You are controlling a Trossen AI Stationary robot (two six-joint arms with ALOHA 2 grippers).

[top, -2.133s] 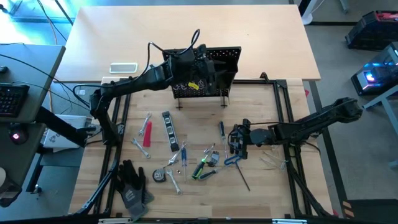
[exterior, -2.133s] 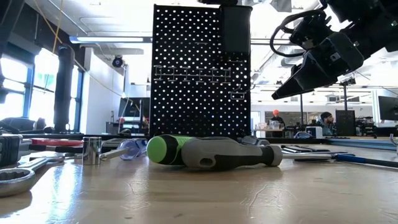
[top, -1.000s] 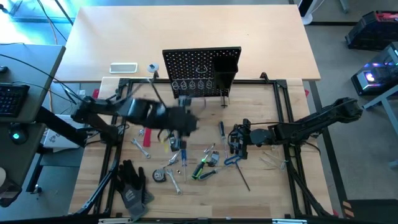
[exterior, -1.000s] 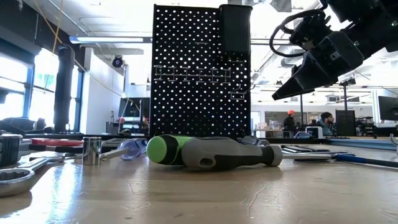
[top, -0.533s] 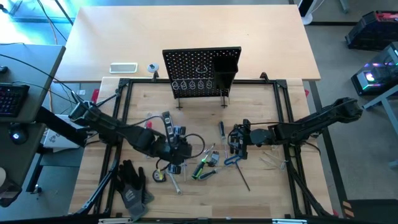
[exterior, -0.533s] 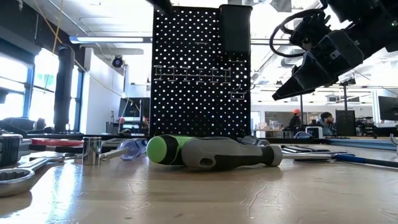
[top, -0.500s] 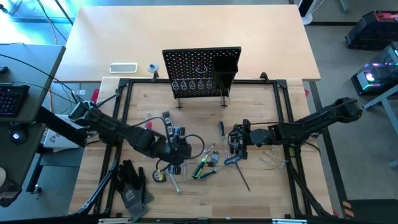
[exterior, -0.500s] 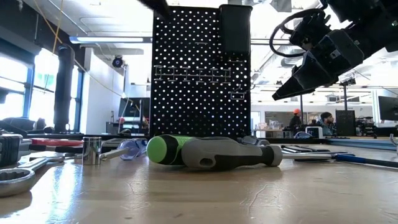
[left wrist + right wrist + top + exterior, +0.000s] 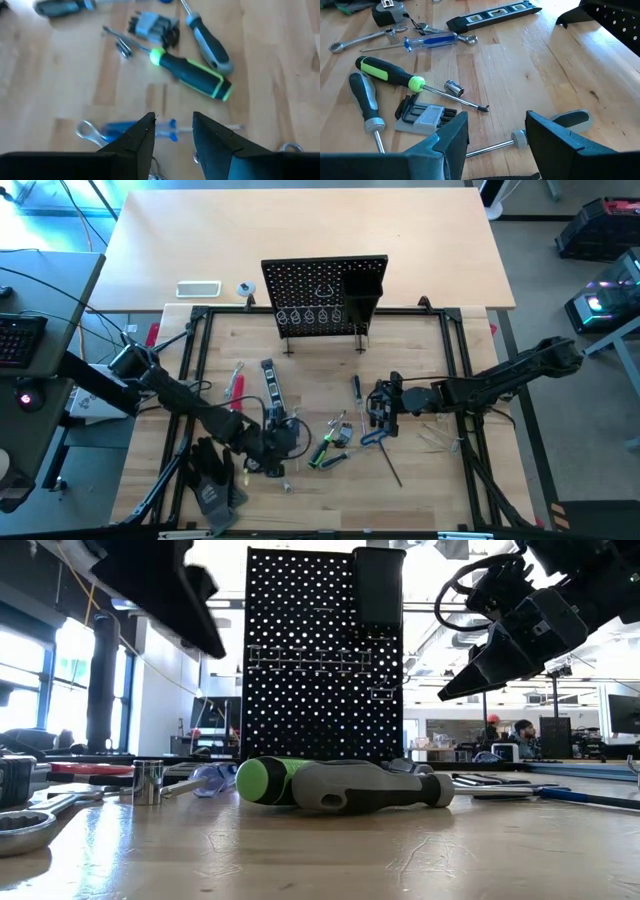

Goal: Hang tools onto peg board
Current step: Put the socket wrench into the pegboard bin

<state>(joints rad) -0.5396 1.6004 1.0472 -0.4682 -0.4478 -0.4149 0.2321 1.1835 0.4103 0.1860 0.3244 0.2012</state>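
The left gripper (image 9: 173, 131), fingers apart and empty, hovers over a blue-handled screwdriver (image 9: 131, 130) lying on the table; its shaft end is in view. The right gripper (image 9: 496, 131) waits parted nearby.

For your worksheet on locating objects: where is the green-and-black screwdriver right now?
In the high view, the green-and-black screwdriver lies near the table's front centre, between the left hand and right hand, beside the grey-handled screwdriver.
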